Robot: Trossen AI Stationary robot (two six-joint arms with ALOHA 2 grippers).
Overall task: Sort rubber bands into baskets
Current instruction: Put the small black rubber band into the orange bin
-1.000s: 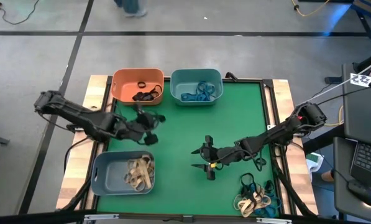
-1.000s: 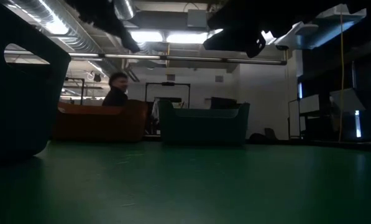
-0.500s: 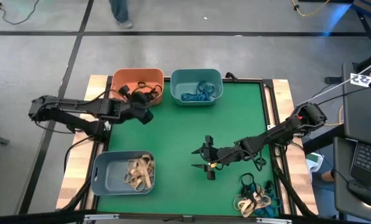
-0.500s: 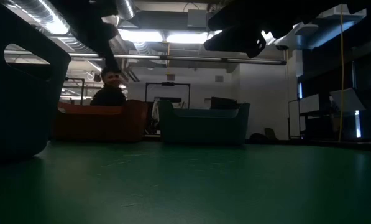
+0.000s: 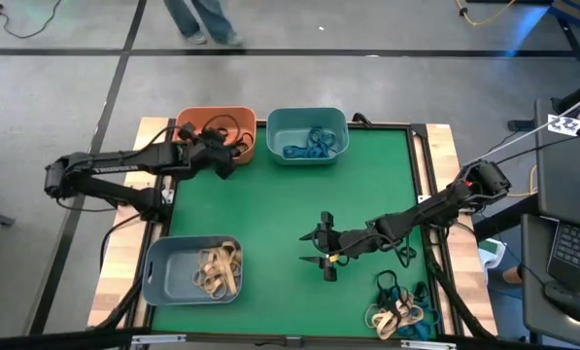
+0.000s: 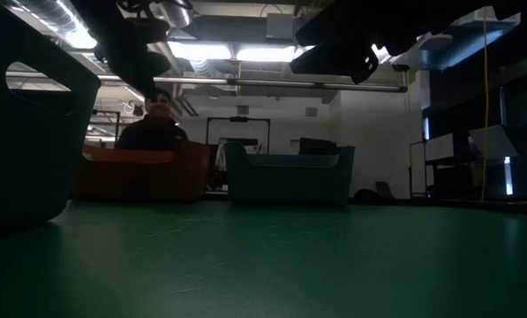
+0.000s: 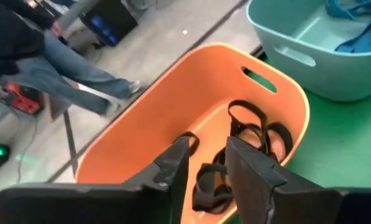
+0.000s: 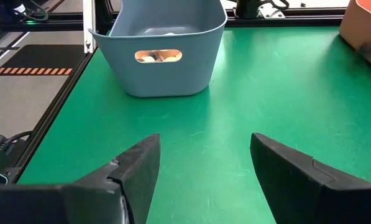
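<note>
My left gripper hangs over the near right part of the orange basket. Its fingers stand apart and hold nothing. Below them, black rubber bands lie on the orange basket's floor. The teal basket next to it holds blue bands. The grey-blue basket at the near left holds tan bands. My right gripper waits part open above the middle of the green mat, pointing toward the grey-blue basket.
A heap of loose tan and blue-teal bands lies at the mat's near right corner. Black cables run along the table's right edge. A person walks beyond the far edge and shows behind the orange basket in the low view.
My left gripper has swung from above the mat, near the table's left middle, toward the far edge. It now stands over the orange basket. The person beyond the table has come a little closer.
</note>
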